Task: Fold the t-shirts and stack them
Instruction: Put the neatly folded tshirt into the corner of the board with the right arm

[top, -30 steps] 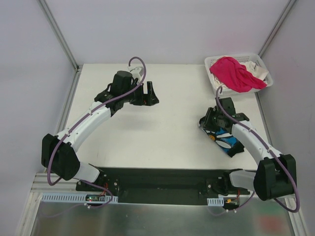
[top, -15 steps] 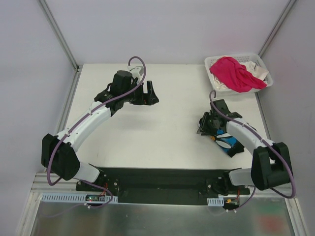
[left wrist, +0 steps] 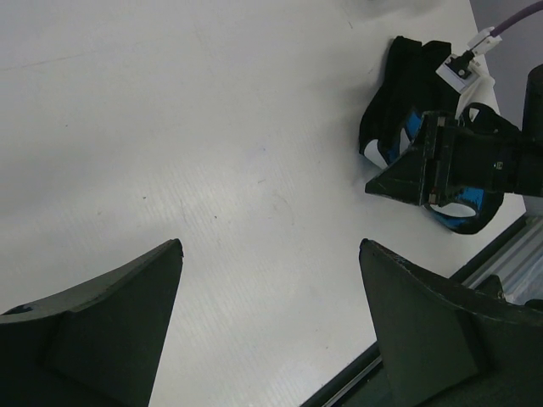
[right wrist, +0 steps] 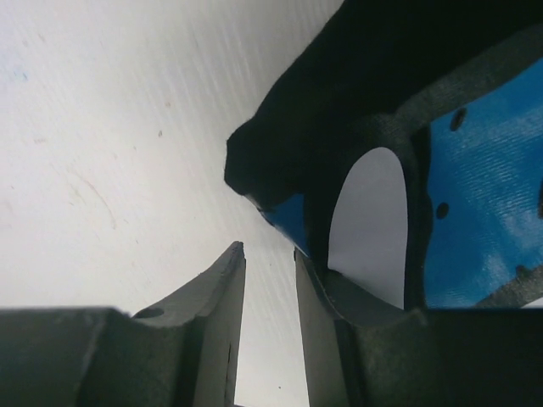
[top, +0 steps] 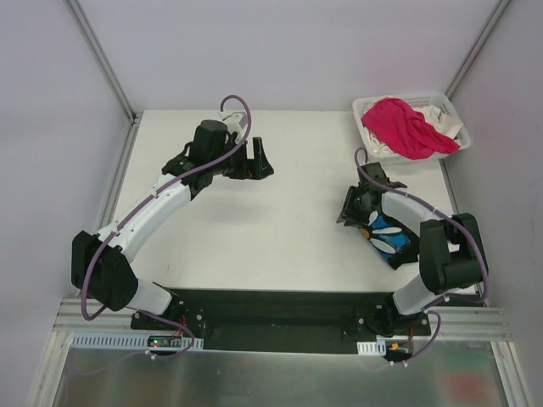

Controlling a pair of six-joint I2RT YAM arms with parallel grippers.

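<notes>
A bundled black t-shirt [top: 392, 239] with a blue-and-white print lies on the table at the right. My right gripper [top: 349, 210] sits low at its left edge. In the right wrist view the jaws [right wrist: 270, 250] stand narrowly apart, with bare table between them. The black t-shirt [right wrist: 356, 85] lies against the outer side of the right finger [right wrist: 322, 305], not between the jaws. My left gripper [top: 259, 161] hangs wide open over the table's far middle and holds nothing [left wrist: 271, 244]. A pink t-shirt [top: 403, 125] and a white one [top: 443, 129] lie in the basket.
The white lattice basket [top: 416, 96] stands at the table's back right corner. In the left wrist view the black t-shirt [left wrist: 399, 93] and the right gripper [left wrist: 407, 178] show near the table's front edge. The black base rail [top: 271, 318] runs along the near edge.
My right gripper has come down a little, to the black t-shirt's edge, and its arm has folded in closer. More of the print shows. The left arm has not moved.
</notes>
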